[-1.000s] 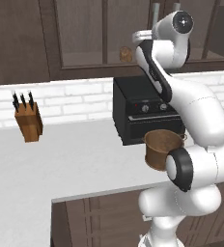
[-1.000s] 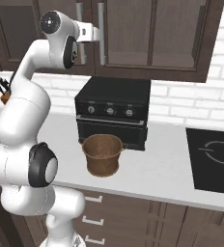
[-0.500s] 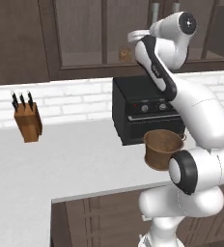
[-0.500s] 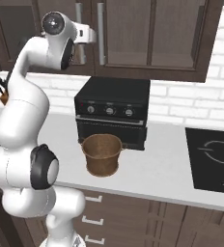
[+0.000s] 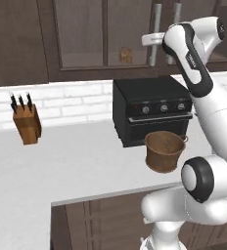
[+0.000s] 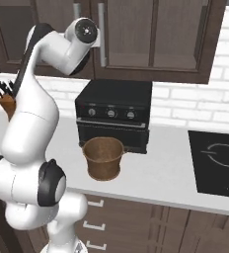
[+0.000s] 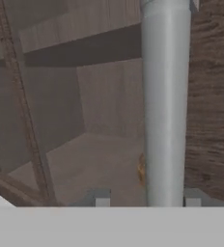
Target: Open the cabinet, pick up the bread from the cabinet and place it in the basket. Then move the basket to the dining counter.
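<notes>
Your gripper [image 7: 147, 201] straddles the cabinet [image 5: 86, 39] handle [image 7: 165, 101], fingers apart, not clamped; the bread [image 5: 125, 55] sits inside behind glass, so closing off-centre could let the bar slip.

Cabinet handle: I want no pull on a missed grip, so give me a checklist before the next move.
1. Cabinet doors shut: ok, the pull is not yet done.
2. Bar handle between the fingertips: ok, one tip on each side in the hand view.
3. Gripper closed on the handle: not yet; gaps show beside the bar.
4. Bread on the shelf behind the glass: ok.
5. Basket upright on the counter before the oven: ok.
</notes>
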Tool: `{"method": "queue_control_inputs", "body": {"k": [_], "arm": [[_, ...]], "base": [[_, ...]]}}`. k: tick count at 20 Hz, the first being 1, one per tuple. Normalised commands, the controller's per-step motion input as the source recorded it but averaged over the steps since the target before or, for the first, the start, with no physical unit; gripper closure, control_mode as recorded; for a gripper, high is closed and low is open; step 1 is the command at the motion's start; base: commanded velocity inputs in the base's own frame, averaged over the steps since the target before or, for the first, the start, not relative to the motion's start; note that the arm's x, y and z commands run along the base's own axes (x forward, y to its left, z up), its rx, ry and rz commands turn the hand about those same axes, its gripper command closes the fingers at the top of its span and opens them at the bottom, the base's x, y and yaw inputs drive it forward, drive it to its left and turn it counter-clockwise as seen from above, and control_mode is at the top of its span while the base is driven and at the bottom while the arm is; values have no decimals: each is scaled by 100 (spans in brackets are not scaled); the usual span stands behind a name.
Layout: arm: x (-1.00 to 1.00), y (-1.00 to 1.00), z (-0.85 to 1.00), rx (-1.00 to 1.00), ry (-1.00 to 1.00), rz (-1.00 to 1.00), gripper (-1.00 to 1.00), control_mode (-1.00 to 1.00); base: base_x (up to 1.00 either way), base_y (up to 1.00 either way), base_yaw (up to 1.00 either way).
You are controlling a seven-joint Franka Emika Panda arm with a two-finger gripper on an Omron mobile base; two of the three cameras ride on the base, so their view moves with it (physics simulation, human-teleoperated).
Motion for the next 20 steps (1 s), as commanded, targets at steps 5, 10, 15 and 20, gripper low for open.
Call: {"method": "queue_control_inputs", "body": {"k": [5,10,15,20], "arm": [[-71,100,13,-4,6,12,100,-100],[-78,100,20,-9,5,4,100,-100],[-100,100,4,-9,-3,0,100,-100],[-100,100,-10,-7,-20,-1,100,-100]], "base": [[0,0,0],[0,0,0],[0,0,0],[0,0,0]]}}
